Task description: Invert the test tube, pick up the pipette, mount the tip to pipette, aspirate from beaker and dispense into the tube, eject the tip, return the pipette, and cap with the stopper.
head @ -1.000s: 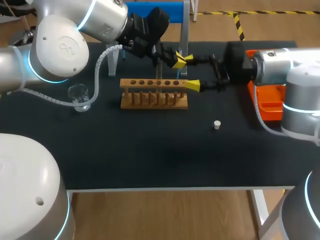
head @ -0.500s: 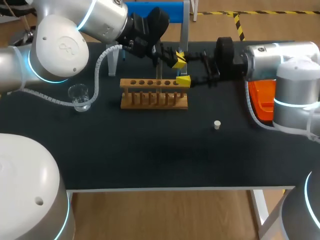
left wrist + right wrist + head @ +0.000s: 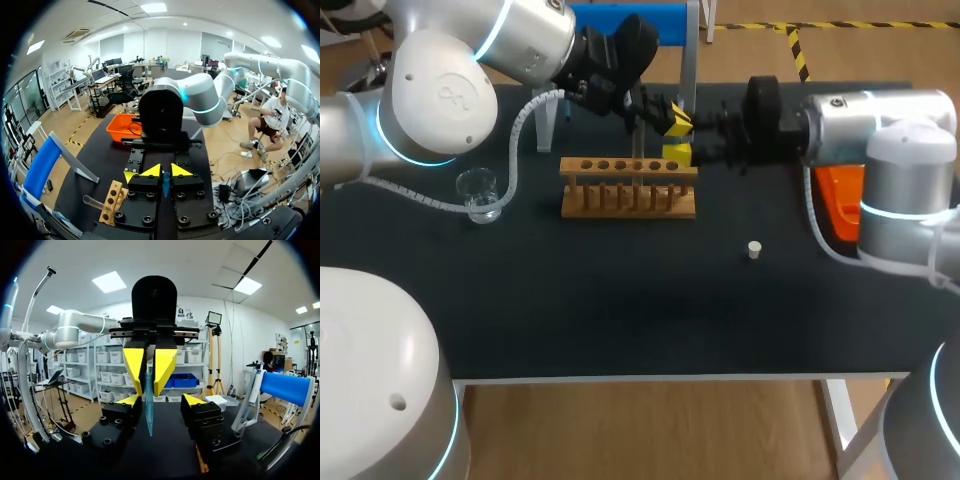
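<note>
Two hands meet over the right end of the wooden rack [image 3: 628, 190], toward the far side of the bench [image 3: 620, 310]. Left hand [image 3: 165, 171] is clenched on the thin blue pipette [image 3: 149, 405] tip. Right hand [image 3: 161, 401] is released, fingers apart either side of the tip, not touching it. Beaker [image 3: 480, 192] stands left of the rack; stopper [image 3: 754, 249] sits nearer, to the right.
</note>
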Available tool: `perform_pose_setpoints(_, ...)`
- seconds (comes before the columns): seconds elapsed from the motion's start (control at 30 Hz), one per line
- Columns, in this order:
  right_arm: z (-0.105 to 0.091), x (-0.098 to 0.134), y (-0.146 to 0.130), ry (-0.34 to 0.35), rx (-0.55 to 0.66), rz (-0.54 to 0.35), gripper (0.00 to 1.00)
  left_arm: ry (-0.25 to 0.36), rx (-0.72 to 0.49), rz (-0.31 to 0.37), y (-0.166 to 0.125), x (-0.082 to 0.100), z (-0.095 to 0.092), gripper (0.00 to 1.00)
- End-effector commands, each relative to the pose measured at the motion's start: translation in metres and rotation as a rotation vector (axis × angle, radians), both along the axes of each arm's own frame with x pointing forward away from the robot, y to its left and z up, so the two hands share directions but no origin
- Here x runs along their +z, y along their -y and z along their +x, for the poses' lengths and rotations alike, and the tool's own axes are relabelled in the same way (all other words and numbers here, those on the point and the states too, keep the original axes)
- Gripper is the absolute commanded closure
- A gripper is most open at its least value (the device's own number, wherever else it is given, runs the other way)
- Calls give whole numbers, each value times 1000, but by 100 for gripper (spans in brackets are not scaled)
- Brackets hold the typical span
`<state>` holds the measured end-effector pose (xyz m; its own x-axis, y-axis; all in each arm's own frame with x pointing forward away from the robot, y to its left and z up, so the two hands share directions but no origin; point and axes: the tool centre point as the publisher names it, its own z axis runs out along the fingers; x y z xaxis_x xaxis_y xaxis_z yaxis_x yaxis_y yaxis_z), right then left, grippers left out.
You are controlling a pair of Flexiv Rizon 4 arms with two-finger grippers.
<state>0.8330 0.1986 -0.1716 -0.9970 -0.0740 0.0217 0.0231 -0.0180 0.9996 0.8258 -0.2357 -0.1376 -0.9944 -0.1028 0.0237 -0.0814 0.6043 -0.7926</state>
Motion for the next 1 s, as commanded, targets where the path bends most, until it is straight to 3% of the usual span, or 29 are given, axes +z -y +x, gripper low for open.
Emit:
perform_pose_setpoints(0.03, -3, 0, -1, 1, -5, 2, 62, -4, -1, 5, 0, 1, 1, 100)
perform_pose_setpoints(0.37, -7, 0, -1, -5, 0, 7, 75, -4, -1, 5, 0, 1, 1, 100)
perform_pose_setpoints(0.4, -7, 0, -1, -5, 1, 8, 78, -4, -1, 5, 0, 1, 1, 100)
perform_pose_setpoints(0.47, -8, 1, 0, -4, 2, 8, 100, -4, -1, 5, 0, 1, 1, 100)
perform_pose_setpoints(0.77, -11, 1, 2, -1, 10, 12, 100, -4, -1, 5, 0, 1, 1, 100)
perform_pose_setpoints(0.8, -12, 1, 3, -2, 10, 12, 100, -4, -1, 5, 0, 1, 1, 26)
perform_pose_setpoints(0.83, -12, 1, 4, -2, 10, 12, 100, -4, -1, 5, 0, 1, 1, 0)
perform_pose_setpoints(1.0, -16, -2, 17, -11, 16, 11, 100, -4, -1, 5, 0, 1, 1, 0)
